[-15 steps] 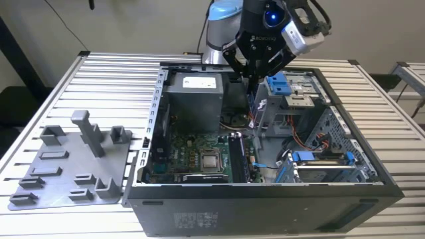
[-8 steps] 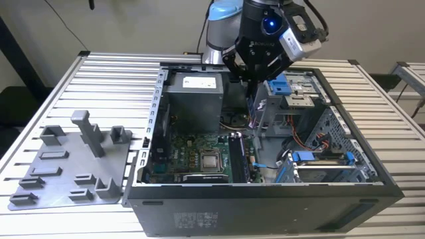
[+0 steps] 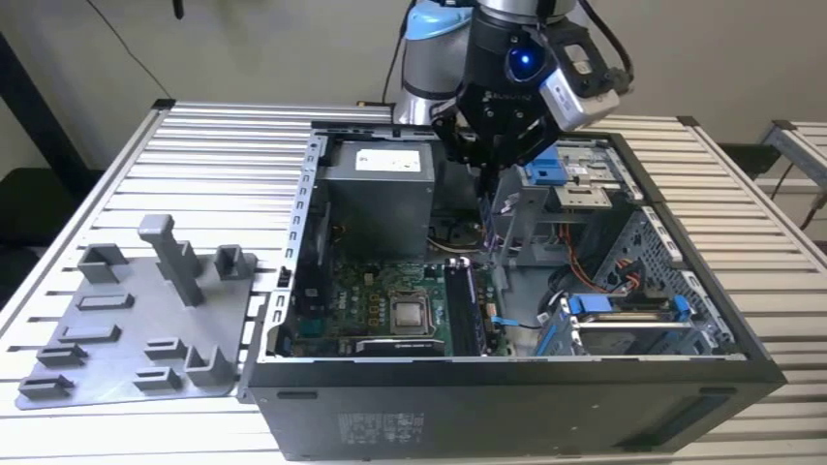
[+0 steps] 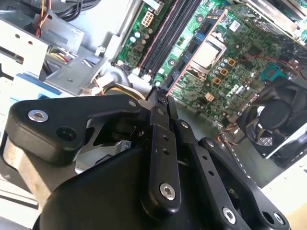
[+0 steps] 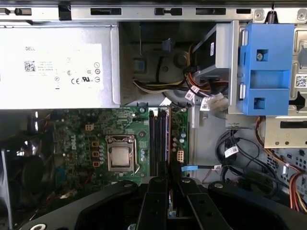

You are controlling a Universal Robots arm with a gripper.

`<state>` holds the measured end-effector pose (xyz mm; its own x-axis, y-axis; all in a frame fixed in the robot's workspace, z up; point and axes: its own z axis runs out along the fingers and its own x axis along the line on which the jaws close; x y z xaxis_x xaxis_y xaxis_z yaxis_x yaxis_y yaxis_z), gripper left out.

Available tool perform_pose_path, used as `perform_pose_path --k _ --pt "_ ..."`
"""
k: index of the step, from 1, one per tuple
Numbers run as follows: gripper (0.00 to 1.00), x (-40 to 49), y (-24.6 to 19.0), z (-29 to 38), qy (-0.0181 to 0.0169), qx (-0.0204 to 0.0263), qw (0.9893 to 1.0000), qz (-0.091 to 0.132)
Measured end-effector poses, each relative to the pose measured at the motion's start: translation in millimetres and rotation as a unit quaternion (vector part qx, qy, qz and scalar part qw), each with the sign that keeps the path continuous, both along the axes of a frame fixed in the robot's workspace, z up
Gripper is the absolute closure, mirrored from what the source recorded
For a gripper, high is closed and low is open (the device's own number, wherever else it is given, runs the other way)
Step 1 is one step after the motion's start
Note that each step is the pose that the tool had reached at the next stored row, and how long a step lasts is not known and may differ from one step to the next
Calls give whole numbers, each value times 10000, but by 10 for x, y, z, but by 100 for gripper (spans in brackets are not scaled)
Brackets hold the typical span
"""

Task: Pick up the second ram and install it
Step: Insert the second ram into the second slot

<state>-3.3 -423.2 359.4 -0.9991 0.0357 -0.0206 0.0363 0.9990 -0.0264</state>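
Gripper (image 3: 489,165) is closed, its fingers pinching the second ram (image 3: 489,208), which hangs on edge just below the fingertips. Directly beneath, memory slots (image 5: 158,143) on the motherboard (image 5: 76,139) are noted. Farther off, the power supply (image 5: 57,67) is seen inside the open case (image 3: 517,397).

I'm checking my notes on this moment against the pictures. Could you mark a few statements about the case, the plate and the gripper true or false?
1. The computer case lies open on the slatted table. True.
2. The grey fixture plate lies at the exterior view's left of the case. True.
3. The gripper hangs above the fixture plate. False: it is over the open case, shut on the second ram.
4. A cooler covers the board's socket. False: the processor lies uncovered.
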Motion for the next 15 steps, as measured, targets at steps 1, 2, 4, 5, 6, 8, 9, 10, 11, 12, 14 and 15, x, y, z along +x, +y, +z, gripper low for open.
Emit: perform_pose_path --k 1,2,4,5,6,8,9,10,11,12,14,15 --pt "86 0 0 -10 0 0 10000 -1" --pt "86 0 0 -18 0 0 10000 -3" --pt "86 0 0 -35 0 0 10000 -5" --pt "86 0 0 -42 0 0 10000 -7" --pt "86 0 0 -47 0 0 10000 -8" --pt "86 2 0 -55 0 0 10000 -8" --pt "86 2 0 -57 0 -1 10000 -8" --pt "86 2 0 -59 0 -1 10000 -9" --pt "86 2 0 -63 0 0 10000 -9" --pt "86 2 0 -69 0 0 10000 -9" --pt "86 2 0 -84 0 -1 10000 -9" --pt "86 2 0 -92 0 -2 10000 -9"
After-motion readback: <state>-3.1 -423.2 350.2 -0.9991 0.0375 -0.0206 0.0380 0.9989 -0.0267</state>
